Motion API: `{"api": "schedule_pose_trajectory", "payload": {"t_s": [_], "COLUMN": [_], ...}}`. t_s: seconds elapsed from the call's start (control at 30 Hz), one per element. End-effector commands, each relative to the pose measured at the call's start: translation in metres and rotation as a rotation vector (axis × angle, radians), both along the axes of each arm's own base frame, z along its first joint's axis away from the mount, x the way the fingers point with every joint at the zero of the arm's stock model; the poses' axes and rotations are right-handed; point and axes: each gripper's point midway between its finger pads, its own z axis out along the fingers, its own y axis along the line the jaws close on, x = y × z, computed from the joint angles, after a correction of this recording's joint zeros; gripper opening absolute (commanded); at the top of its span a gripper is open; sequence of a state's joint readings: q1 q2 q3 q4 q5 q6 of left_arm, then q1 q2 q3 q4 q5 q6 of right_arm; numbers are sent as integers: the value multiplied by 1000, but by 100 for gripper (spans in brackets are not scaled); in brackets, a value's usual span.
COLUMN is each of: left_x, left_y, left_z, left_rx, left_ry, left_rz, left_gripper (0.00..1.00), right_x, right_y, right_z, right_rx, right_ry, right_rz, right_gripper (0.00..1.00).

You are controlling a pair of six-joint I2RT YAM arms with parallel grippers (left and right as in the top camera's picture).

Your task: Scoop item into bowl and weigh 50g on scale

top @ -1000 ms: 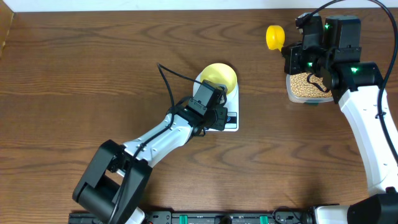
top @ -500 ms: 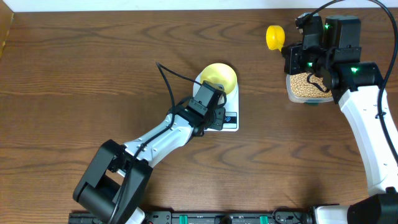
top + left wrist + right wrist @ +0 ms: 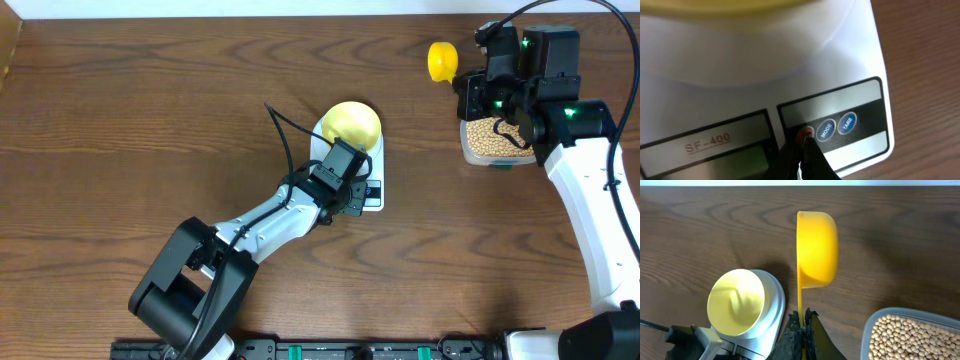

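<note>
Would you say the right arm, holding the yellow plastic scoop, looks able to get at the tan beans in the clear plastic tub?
Probably yes: the right gripper, shut on the scoop, hangs close to the open tub; nothing covers the beans.

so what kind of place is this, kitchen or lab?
Likely a robot test bench, not a kitchen: two arms at a wood-grain table, with a scale, bowl, scoop and tub of beans staged for one weighing job.

robot lab (arms (image 3: 285,212) at wooden table (image 3: 120,120))
</note>
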State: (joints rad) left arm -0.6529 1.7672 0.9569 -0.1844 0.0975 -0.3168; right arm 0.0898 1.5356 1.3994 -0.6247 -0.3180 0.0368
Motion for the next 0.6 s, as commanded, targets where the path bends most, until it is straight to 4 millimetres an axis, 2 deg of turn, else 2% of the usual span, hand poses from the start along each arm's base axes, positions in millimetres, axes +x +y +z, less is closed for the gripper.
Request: {"api": "schedule_pose_trajectory", "payload": {"t_s": [0.0, 0.57], "left_x": [2, 0], "left_y": [8, 2], "left_z": [-5, -7], "left_rx": [37, 11], "left_ry": [-9, 7], "left_rz": [18, 2], "left_gripper": [7, 7], "right_x": [0, 0], "right_y": [-2, -2], "right_z": [4, 4], "right_rx": [-10, -10], "right_ry": [-14, -14], "right_rz": [5, 5], "right_gripper": [1, 1]}}
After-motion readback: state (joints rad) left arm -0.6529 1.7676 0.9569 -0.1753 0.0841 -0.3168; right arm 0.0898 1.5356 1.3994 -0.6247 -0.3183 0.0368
